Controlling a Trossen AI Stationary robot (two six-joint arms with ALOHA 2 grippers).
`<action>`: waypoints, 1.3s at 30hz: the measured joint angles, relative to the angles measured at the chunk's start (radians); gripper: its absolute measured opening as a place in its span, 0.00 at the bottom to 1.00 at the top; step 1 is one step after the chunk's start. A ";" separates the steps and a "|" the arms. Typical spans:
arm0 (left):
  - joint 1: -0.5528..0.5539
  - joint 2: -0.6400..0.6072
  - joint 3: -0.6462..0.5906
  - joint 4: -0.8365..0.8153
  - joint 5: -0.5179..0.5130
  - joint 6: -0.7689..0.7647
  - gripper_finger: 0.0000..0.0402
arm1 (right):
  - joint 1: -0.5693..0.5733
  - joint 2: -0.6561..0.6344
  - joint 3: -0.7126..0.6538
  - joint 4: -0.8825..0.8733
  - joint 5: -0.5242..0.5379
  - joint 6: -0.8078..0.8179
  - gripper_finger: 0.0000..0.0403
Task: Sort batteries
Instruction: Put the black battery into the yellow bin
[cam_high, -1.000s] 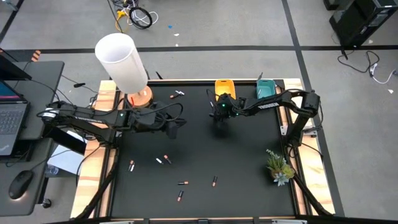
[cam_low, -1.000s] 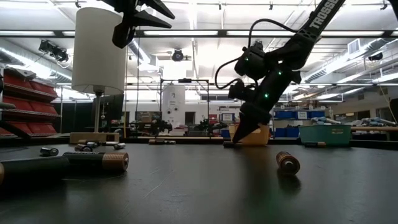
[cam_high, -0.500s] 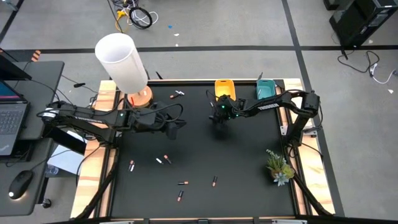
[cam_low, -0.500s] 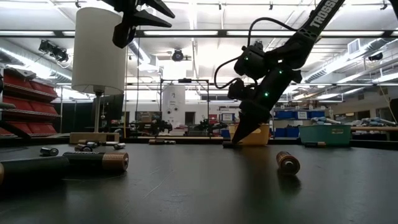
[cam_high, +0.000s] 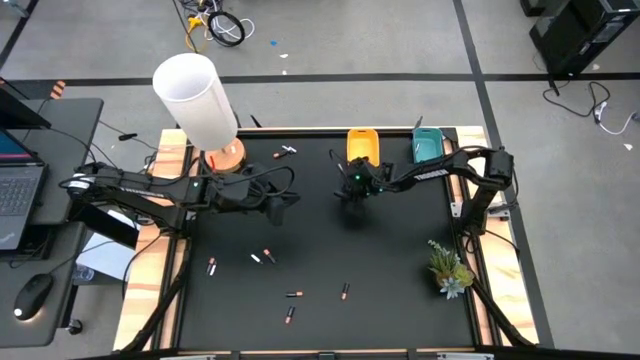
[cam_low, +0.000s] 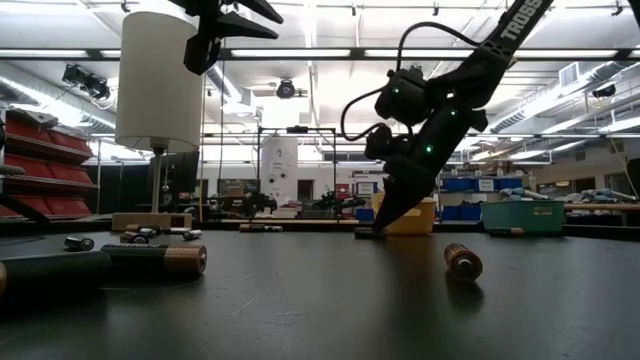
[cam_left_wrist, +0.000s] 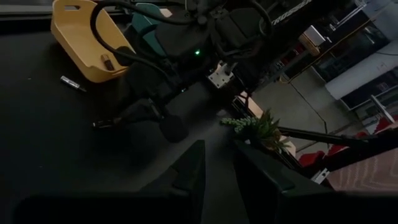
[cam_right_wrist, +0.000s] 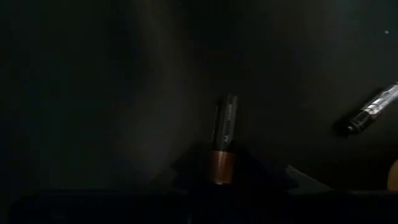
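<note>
Several batteries lie scattered on the black mat, among them one at the near middle (cam_high: 345, 291), one at the near left (cam_high: 212, 266) and one at the far side (cam_high: 288, 151). A dark battery with a copper end (cam_right_wrist: 225, 140) lies flat on the mat near the yellow tray (cam_high: 362, 143). My right gripper (cam_right_wrist: 225, 171) slants down onto it, open, one finger on either side of the copper end. The teal tray (cam_high: 427, 143) stands to the right of the yellow one. My left gripper (cam_left_wrist: 217, 152) hangs open with nothing in it, high above the mat's left half (cam_high: 280, 208). My right gripper has its fingertips (cam_right_wrist: 189, 163) down at the mat, on both sides of the battery's copper end (cam_right_wrist: 224, 163), slanting down from the table's right. The battery lies flat on the mat. Whether the fingers touch it, I cannot tell.
A silver battery (cam_right_wrist: 373, 107) lies close by toward the yellow tray, which holds a dark battery (cam_left_wrist: 107, 62). A white lamp (cam_high: 195, 100) stands at the far left corner and a small plant (cam_high: 448, 268) at the right edge. Laptop and mouse sit off the table's left.
My right gripper has edged a little toward the table's left edge, its tips staying down at the mat.
</note>
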 joint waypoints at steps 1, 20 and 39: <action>0.000 0.000 0.000 0.000 0.000 0.000 0.24 | 0.003 0.000 0.000 0.000 0.000 0.002 0.26; 0.000 0.000 0.000 0.000 0.018 0.000 0.24 | 0.019 0.003 -0.001 -0.016 -0.021 0.009 0.36; 0.000 0.000 0.000 0.002 0.034 -0.001 0.24 | 0.051 0.002 0.000 -0.069 0.051 -0.001 0.14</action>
